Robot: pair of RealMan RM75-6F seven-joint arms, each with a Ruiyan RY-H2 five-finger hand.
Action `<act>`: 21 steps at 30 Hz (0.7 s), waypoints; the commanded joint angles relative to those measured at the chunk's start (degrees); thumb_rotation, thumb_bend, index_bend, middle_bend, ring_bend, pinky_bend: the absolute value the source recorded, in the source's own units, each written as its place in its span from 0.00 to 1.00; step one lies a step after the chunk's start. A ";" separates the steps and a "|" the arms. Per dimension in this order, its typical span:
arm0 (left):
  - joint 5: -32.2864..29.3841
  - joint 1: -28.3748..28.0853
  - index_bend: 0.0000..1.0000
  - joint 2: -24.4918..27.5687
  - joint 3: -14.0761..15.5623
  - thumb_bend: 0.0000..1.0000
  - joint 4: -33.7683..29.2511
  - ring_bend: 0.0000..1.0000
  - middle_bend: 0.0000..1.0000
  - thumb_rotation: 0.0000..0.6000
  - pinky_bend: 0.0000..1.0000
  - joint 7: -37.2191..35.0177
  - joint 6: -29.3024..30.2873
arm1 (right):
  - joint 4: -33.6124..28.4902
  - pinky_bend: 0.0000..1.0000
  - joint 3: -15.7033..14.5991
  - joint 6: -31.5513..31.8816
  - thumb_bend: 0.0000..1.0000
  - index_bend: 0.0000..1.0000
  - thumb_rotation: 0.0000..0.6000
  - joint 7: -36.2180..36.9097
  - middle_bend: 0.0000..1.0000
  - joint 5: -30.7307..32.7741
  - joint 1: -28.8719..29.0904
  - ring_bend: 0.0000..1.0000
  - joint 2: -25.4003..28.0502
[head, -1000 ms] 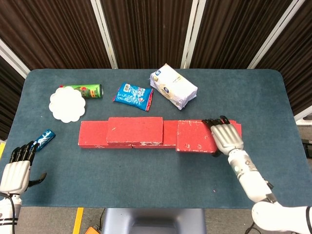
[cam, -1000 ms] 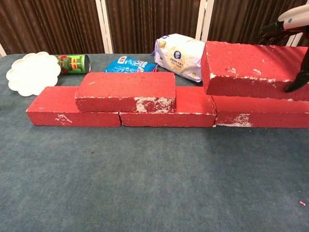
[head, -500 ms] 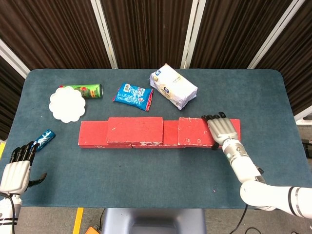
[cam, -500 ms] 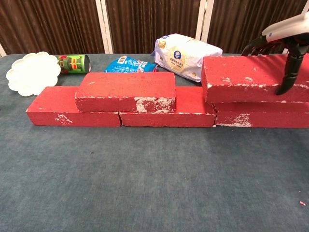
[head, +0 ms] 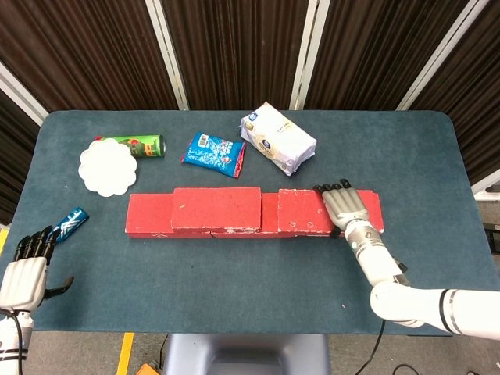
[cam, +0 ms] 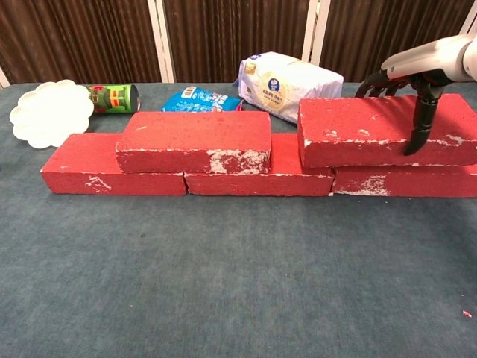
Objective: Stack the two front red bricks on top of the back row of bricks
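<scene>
While the right hand [head: 344, 206] grips the right upper brick [cam: 384, 140], that brick sits on top of the back row of bricks [cam: 257, 176].
Largest first: the blue table [head: 250, 266] carries the back row, three red bricks end to end, with the left upper brick [cam: 194, 141] lying flat across its left joint and the right upper brick across its right joint, a gap between the two. The right hand lies over the right brick's top, fingers curled over the far edge and thumb down the near face. The left hand [head: 27, 269] hangs at the table's near left corner, fingers apart, holding nothing. Behind the row lie a white bag [head: 278, 138], a white paper plate [head: 107, 166] with nothing on it, a blue snack packet [head: 215, 153], and a green can [head: 139, 145] on its side touching the plate; a small blue wrapper [head: 72, 223] lies left of the row, near the left hand.
</scene>
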 commanded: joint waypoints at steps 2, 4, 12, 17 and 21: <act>0.09 -0.07 0.00 -0.02 0.08 0.23 0.06 0.00 0.00 1.00 0.06 -0.01 -0.13 | 1.32 0.00 -0.50 -0.20 0.18 0.27 1.00 0.38 0.32 0.28 0.49 0.26 -1.15; 0.10 -0.09 0.00 -0.07 0.09 0.23 0.12 0.00 0.00 1.00 0.06 0.03 -0.15 | 1.96 0.00 -0.50 -0.23 0.18 0.27 1.00 0.67 0.32 0.50 0.68 0.27 -1.75; 0.04 0.03 0.00 0.03 -0.03 0.23 0.10 0.00 0.00 1.00 0.06 -0.01 0.23 | 4.26 0.00 -0.04 0.48 0.18 0.27 1.00 1.40 0.32 0.87 1.72 0.26 -4.33; 0.25 0.04 0.00 0.09 0.06 0.23 0.01 0.00 0.00 1.00 0.06 -0.10 0.23 | 5.55 0.00 0.29 0.51 0.18 0.28 1.00 1.05 0.32 1.84 2.81 0.26 -5.69; 0.08 0.03 0.00 0.10 0.02 0.23 0.06 0.00 0.00 1.00 0.06 -0.20 0.16 | 6.03 0.00 0.46 0.49 0.18 0.27 1.00 0.64 0.32 2.80 3.64 0.26 -6.48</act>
